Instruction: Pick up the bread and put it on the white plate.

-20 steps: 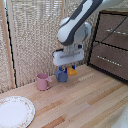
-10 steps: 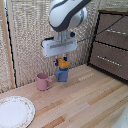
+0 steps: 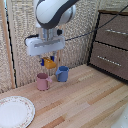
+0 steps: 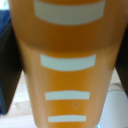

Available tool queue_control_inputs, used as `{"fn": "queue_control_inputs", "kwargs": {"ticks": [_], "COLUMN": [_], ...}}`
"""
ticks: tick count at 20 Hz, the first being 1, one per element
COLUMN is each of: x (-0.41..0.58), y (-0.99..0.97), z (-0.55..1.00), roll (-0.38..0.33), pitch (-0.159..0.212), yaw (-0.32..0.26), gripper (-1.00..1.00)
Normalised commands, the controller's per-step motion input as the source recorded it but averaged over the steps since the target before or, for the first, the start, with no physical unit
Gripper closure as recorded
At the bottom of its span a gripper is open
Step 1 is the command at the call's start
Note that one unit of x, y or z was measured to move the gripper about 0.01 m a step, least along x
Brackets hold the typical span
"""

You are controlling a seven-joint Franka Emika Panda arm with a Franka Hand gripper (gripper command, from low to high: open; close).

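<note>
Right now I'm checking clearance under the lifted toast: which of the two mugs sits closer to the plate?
The pink mug. It stands on the exterior view's left of the blue mug, on the side where the white plate lies.

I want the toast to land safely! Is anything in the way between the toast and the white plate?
The pincer holds the toast in the air. The pink mug stands below, toward the plate, but the toast hangs higher than it. Nothing visible blocks the way.
</note>
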Motion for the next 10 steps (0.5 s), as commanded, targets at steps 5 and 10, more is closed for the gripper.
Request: {"fn": "queue_control_inputs", "kwargs": {"ticks": [5,10], "x": [0.255,0.217], "y": [0.96,0.95], "z": [-0.04,-0.19], "roll": [-0.024,-0.048], "pitch": [0.000,0.000], "yaw": [0.000,0.000], "gripper": [1.00,1.00]}}
